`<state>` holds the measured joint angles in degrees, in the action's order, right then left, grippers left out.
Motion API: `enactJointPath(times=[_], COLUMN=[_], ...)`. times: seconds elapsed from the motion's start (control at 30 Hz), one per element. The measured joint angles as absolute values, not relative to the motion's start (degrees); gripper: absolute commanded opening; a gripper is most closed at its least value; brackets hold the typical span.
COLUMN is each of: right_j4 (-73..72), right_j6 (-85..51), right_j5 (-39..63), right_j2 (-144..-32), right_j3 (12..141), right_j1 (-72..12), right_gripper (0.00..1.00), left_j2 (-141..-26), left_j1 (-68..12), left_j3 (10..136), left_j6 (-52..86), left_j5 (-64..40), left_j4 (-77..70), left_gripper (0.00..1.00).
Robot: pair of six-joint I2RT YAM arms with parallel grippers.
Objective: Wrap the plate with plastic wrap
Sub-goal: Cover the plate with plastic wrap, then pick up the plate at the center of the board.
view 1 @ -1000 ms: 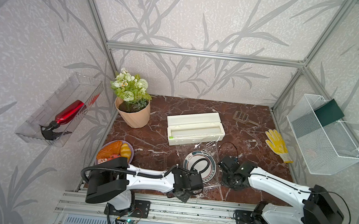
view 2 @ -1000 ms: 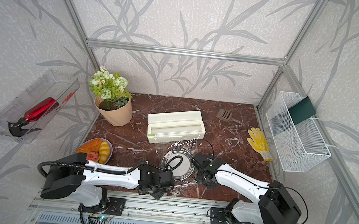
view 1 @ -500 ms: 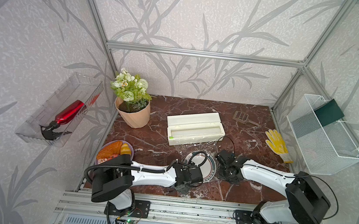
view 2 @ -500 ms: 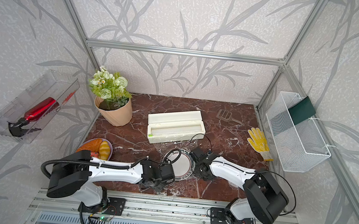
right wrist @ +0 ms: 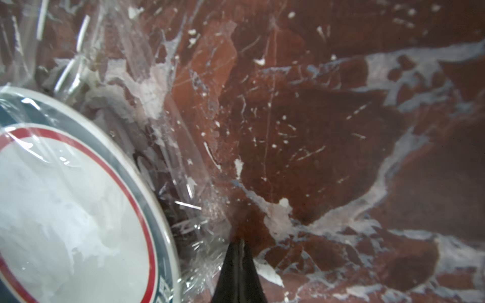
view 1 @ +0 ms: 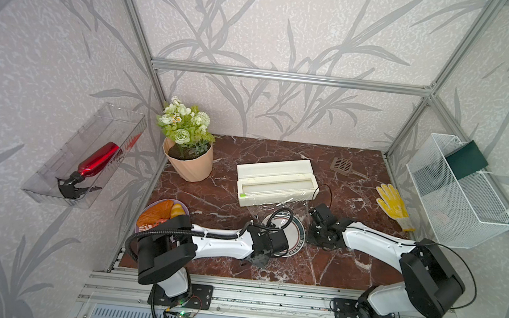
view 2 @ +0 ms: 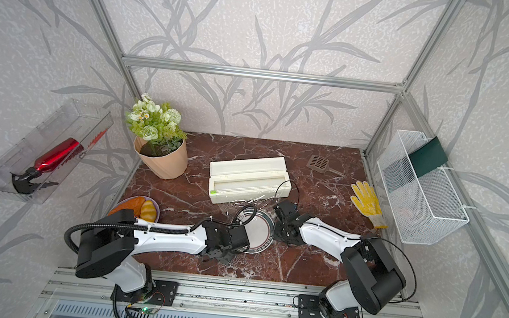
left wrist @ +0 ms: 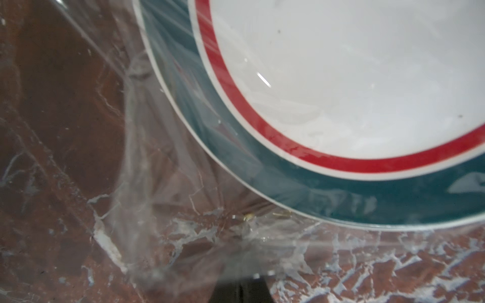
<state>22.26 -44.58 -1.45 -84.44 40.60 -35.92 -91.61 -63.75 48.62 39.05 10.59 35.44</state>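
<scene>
You see the plastic wrap (left wrist: 162,183) as thin clear film, shiny and crinkled, over the plate (left wrist: 341,78), which is glossy and glazed. The table (right wrist: 341,131) around the plate looks like smooth polished marble. Behind the plate, the dispenser box (view 1: 274,176) is matt cream plastic. The glove (view 1: 392,201) is knitted cloth and the basket (view 1: 455,200) is white wire mesh.

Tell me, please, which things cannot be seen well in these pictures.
- plate: partly hidden under the left arm in both top views.
- Rim lettering: too small in top views.
- plastic wrap: transparent, outline hard to trace anywhere.
- left gripper: jaws mostly cut off by the left wrist view's edge.
</scene>
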Motion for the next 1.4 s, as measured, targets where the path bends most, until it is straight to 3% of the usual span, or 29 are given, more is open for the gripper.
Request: enactJointPath(times=[0.23, 0.37, 0.47, 0.6, 0.77, 1.03, 1.4], right_j4=[22.41, 24.18, 25.87, 27.64, 23.38, 17.12, 8.19], right_j6=[-41.89, -40.34, -39.24, -38.22, -42.59, -51.00, -55.59], right_j5=[-0.69, -1.32, -1.78, -0.16, 8.84, 17.41, 18.52], right_j2=[-83.59, -79.72, -75.33, -69.14, -62.81, -67.85, -73.82], right_j3=[40.60, 40.58, 40.58, 40.51, 35.05, 29.06, 28.82], right_j1=[-32.58, -30.50, -30.04, -30.04, -30.06, -32.88, -33.76], right_gripper=[0.50, 0.59, 0.58, 0.41, 0.44, 0.47, 0.30], left_j2=[-91.50, -90.72, -88.16, -82.52, -76.88, -75.40, -67.72], left_j1=[-63.29, -63.20, -63.20, -63.20, -63.20, -63.20, -63.20], left_j3=[48.64, 48.64, 48.66, 48.69, 48.71, 47.83, 50.57], left_j6=[38.48, 39.13, 39.75, 40.16, 40.82, 41.76, 42.04], left_j5=[12.14, 12.82, 13.47, 14.17, 15.09, 14.92, 6.61], left_j4=[36.07, 37.19, 38.76, 41.32, 44.40, 45.54, 42.41], left_gripper=[0.35, 0.51, 0.56, 0.57, 0.55, 0.45, 0.42])
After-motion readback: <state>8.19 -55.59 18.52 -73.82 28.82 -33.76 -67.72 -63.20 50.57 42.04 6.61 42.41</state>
